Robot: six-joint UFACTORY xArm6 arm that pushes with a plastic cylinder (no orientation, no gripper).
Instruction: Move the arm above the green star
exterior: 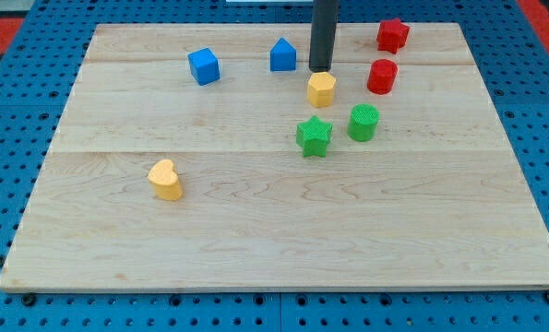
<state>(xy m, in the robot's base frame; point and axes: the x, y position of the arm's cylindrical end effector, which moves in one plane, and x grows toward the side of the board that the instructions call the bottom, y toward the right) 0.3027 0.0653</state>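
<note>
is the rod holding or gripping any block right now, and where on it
Nothing is held. My tip is a bare rod that only pushes; it sits just above the yellow hexagon block, toward the view's top.

The wooden board carries 8 blocks: 2 blue (1 blue cube, 1 blue house-shaped block), 2 red (1 red star, 1 red cylinder), 2 green (1 green star, 1 green cylinder), 2 yellow (1 yellow hexagon, 1 yellow heart).
</note>
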